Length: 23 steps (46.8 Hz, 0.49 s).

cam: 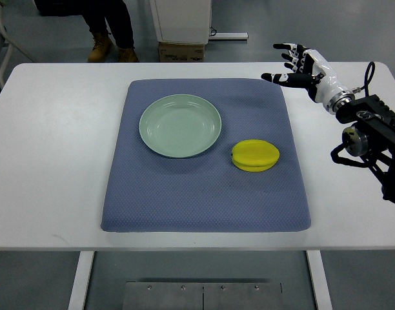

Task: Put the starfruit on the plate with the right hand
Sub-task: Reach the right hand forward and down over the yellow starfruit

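White counter [49, 148] carries a blue-grey mat [204, 194], and on it the yellow starfruit [255, 155] lies free just right of the empty pale green plate [180, 125], not touching its rim, so only a short carry leftward seems needed. Bare mat rings the fruit on all sides, leaving room to come down on it. At the far right corner the right hand [302, 67] hovers with fingers [286, 61] spread wide, holding nothing, well apart from the fruit; beyond the far edge a person's boots [110, 48] stand.
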{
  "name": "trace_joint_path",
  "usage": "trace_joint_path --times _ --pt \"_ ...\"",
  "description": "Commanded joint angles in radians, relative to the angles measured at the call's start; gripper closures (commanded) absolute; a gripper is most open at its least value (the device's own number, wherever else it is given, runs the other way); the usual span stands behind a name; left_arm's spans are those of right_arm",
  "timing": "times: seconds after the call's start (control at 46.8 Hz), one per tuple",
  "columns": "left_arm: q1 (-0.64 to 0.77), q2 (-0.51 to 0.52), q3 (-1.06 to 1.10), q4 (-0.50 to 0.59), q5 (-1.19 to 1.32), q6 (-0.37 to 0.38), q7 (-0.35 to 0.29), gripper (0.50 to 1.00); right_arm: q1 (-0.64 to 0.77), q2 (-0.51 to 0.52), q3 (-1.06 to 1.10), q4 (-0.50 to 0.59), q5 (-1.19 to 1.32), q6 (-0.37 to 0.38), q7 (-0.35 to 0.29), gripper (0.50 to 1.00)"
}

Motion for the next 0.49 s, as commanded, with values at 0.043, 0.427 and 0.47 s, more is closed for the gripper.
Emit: trace_joint_path --times 0.043,0.427,0.47 --pt "0.0 0.0 0.0 0.0 0.0 0.0 0.0 0.5 0.012 -0.041 -0.039 0.036 -0.033 0.024 0.002 0.5" --pt "0.0 0.0 0.0 0.0 0.0 0.0 0.0 0.5 0.084 -0.195 -0.269 0.269 -0.18 0.026 0.005 0.5" --pt "0.0 0.0 -0.001 0.0 0.0 0.0 0.0 0.5 0.094 -0.205 -0.289 0.289 -0.188 0.024 0.004 0.5"
